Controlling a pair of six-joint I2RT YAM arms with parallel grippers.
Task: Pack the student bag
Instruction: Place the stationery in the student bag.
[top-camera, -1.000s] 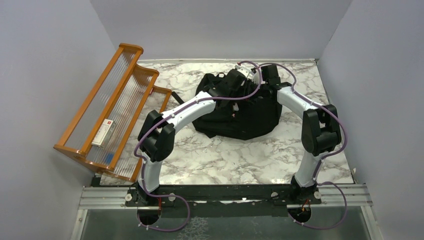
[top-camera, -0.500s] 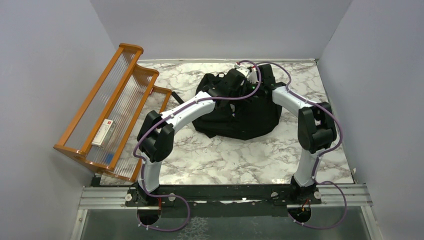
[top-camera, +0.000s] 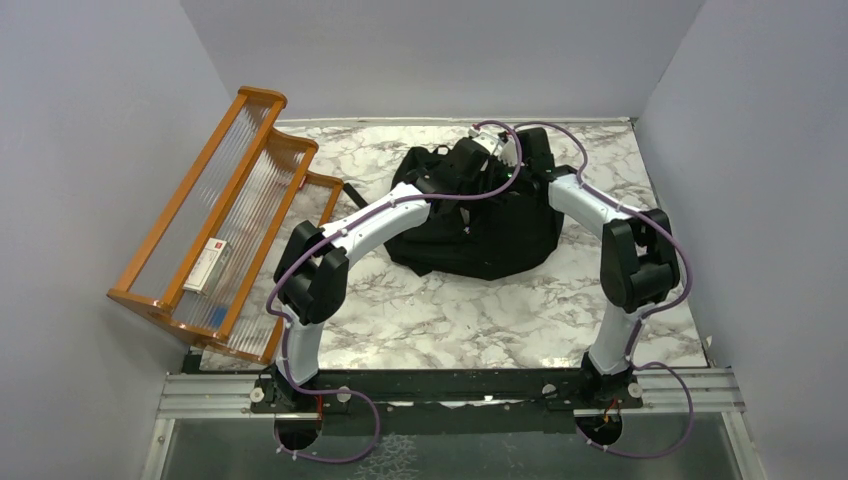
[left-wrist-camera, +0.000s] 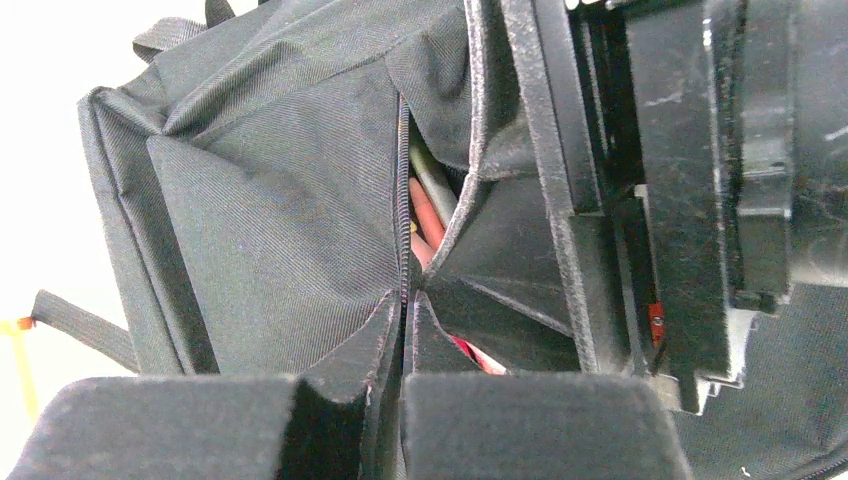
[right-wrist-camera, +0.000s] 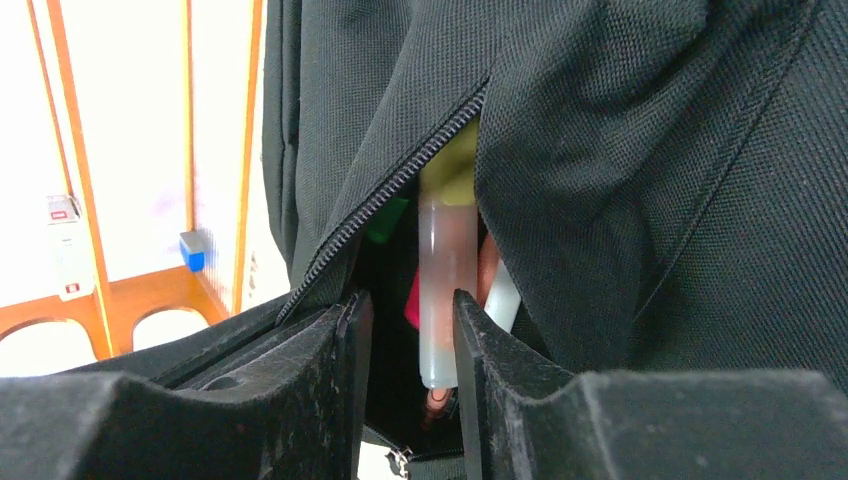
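The student bag (top-camera: 480, 225) is a black fabric backpack lying at the far middle of the marble table. My left gripper (top-camera: 470, 165) is at its top, shut on the zip edge of the bag's opening (left-wrist-camera: 405, 300) and holding the fabric up. Several pens (left-wrist-camera: 430, 200) show inside the gap. My right gripper (top-camera: 525, 160) meets it from the right. In the right wrist view it (right-wrist-camera: 410, 320) is open at the unzipped mouth (right-wrist-camera: 390, 200). A translucent pen (right-wrist-camera: 447, 290) lies inside the bag beyond the fingers, next to the right finger.
An orange wooden rack (top-camera: 215, 220) with clear ribbed shelves stands at the table's left edge, holding a white box (top-camera: 210, 265). It shows in the right wrist view (right-wrist-camera: 120, 300) with a small blue item (right-wrist-camera: 190, 250). Grey walls enclose the table.
The right arm has shifted slightly, with its gripper a little further left toward the bag's mouth. The left arm and the bag have stayed put.
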